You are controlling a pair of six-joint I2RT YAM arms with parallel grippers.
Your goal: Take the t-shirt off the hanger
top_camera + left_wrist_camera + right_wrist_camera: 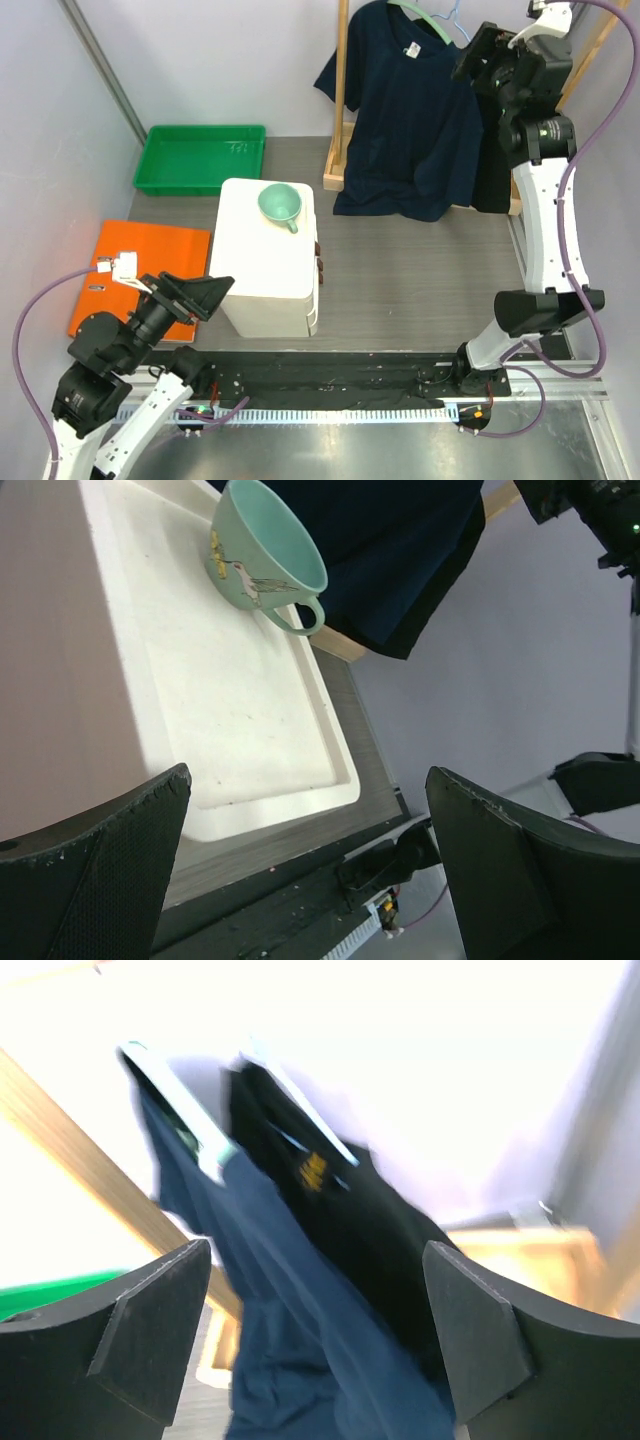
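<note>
The left claw [207, 293], at the lower left of the overhead frame, stands released, its two black fingers spread wide with nothing between them; in its own wrist view the left claw [308, 780] faces a white box [230, 710] whose top fills the upper left of the frame. That white box [265, 255] sits on the grey table [420, 270] just right of the claw, and a pale green mug [280, 205] stands upright near its far edge, handle toward the front and slightly right. The wrist view shows the mug [265, 545] with a small printed figure on its side. An orange folder [140, 275] lies flat at the left edge, and beyond it a green tray [200, 158] rests against the back wall. Farther back, at upper centre, the navy t-shirt [410, 120] hangs on a light green hanger [425, 22] from a wooden rack [341, 100], its hem just above the table. A black garment [492, 170] hangs just to its right. The right claw [478, 52], raised to the upper right of the frame beside the shirt's shoulder, is also released and grasps nothing. In the blurred right wrist view, the right claw [315, 1250] frames the t-shirt [270, 1340], the hanger [175, 1110] and the black garment [350, 1220] beyond its spread fingers.
</note>
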